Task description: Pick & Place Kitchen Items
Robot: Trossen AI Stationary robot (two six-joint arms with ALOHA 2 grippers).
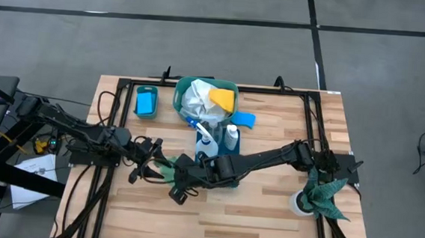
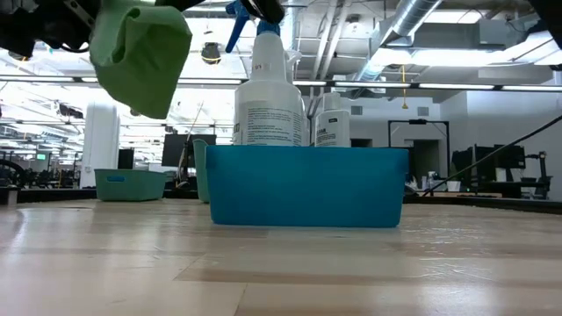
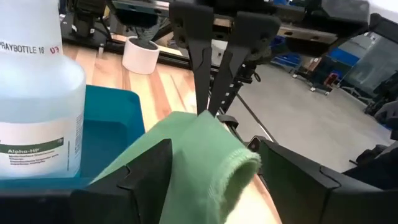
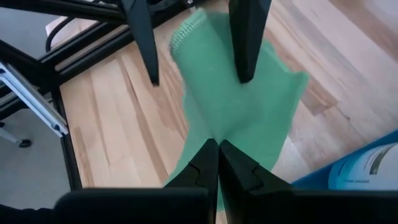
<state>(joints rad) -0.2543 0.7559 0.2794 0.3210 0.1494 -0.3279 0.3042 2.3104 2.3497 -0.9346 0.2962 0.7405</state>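
We see right gripper (image 4: pixel 217 163) pinched shut on green cloth (image 4: pixel 239 106), held above table (image 1: pixel 265 220) beside blue bin (image 2: pixel 306 186). Left gripper (image 3: pixel 211 171) spread wide astride cloth. Low view alone shows cloth hanging clear; spray bottle (image 2: pixel 266 92) in bin, base hidden.

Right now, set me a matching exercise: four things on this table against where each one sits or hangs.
Things:
1. spray bottle
2. light-green cloth
3. yellow cloth
4. blue sponge

Places:
A. in the small teal tray at the table's back left
B. pinched in the shut right gripper, between the left gripper's open fingers
C. upright in the blue bin
D. in the green basket at the back

Pairs: 1-C, 2-B, 3-D, 4-A
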